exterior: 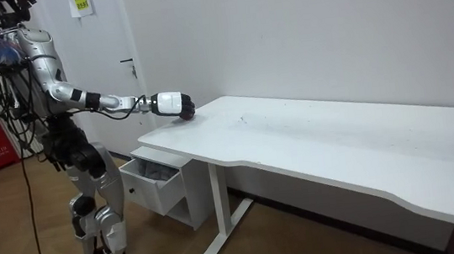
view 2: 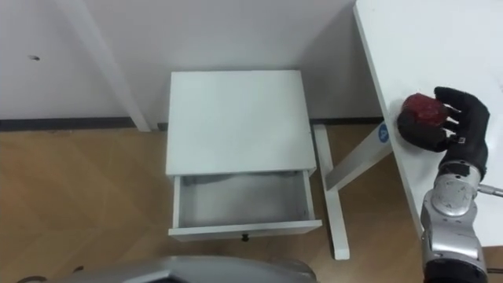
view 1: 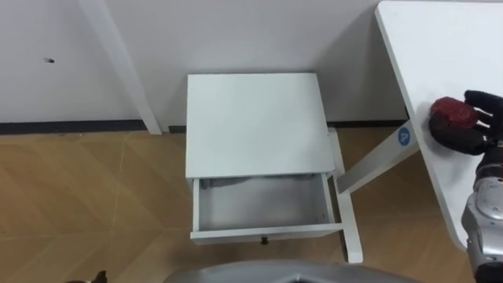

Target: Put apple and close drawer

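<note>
Left eye view: a small white cabinet (view 1: pixel 255 122) stands against the wall at the centre of the frame, on a wooden floor (view 1: pixel 86 196). Its drawer (view 1: pixel 267 232) is pulled out toward the bottom of the frame and its inside is bare. A small dark knob (view 1: pixel 265 240) sits at the middle of the drawer front. The white bench (view 1: pixel 440 47) fills the upper right corner. The red apple (view 1: pixel 452 114) lies on the bench near its left edge, at the right side of the frame. The right hand (view 1: pixel 465 141) comes in from the lower right, and its dark fingers are curled round the apple.

Room view: the robot stands at the left of the frame, beside the open drawer, which juts out below the bench end. Its right arm is stretched out toward the room view's right, with the hand held just above the corner of the bench. The apple is hardly visible under the hand.

Right eye view: the same layout appears, with the cabinet left of centre and the drawer open. The apple is at the right, clasped by the right hand from the far side and from below.
</note>
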`<state>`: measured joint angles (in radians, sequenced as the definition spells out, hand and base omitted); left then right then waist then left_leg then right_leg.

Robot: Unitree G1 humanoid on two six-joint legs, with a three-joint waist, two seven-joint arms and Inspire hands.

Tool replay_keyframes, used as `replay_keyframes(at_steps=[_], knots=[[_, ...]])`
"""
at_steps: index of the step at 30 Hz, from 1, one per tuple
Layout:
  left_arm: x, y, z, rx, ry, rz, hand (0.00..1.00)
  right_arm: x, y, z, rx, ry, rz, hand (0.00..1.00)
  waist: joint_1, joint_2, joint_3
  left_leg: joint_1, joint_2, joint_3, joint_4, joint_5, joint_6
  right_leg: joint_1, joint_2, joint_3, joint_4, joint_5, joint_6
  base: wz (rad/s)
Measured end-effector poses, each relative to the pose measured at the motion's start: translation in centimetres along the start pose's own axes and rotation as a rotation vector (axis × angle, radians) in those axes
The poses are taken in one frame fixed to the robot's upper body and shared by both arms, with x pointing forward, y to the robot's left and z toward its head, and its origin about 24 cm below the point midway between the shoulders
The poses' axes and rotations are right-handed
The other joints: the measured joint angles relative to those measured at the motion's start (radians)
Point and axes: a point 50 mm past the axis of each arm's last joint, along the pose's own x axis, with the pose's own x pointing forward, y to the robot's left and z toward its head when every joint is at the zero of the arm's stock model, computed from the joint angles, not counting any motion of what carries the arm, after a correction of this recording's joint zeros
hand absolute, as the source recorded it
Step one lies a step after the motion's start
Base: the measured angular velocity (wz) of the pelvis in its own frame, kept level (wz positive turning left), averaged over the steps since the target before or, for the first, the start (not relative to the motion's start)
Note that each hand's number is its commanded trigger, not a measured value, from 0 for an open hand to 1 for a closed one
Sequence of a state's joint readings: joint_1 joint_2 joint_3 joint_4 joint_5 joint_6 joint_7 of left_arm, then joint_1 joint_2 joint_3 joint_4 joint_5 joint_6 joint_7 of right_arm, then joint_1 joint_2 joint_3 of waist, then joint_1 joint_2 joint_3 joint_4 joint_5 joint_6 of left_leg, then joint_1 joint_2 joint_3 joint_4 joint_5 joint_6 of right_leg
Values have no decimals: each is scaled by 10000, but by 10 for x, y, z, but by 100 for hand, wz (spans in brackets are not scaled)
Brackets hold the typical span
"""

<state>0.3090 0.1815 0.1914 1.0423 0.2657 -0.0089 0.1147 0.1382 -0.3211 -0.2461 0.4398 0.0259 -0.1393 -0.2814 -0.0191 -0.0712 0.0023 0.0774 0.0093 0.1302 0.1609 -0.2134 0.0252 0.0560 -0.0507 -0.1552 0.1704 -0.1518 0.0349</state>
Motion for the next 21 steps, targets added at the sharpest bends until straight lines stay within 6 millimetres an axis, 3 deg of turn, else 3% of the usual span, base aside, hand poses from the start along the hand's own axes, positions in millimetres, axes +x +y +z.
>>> replay_keyframes(at_steps=[9,13,21], knots=[[0,-1,1,95,-45,-47,0,-1,4,-1,-113,-23,95,100,8,-42,-3,-2,0,-30,12,-3,-1,14,0,-24,0,0,0,0],[1,-2,4,78,-105,-41,0,-3,11,5,-952,-545,470,100,38,-23,-11,0,-2,-15,10,-2,-1,4,3,9,2,1,0,-1],[4,-6,18,362,-366,-187,0,-16,51,33,-2597,-2391,2578,100,552,9,-10,-56,-2,-65,13,-2,0,-50,2,-5,-8,1,0,1]])
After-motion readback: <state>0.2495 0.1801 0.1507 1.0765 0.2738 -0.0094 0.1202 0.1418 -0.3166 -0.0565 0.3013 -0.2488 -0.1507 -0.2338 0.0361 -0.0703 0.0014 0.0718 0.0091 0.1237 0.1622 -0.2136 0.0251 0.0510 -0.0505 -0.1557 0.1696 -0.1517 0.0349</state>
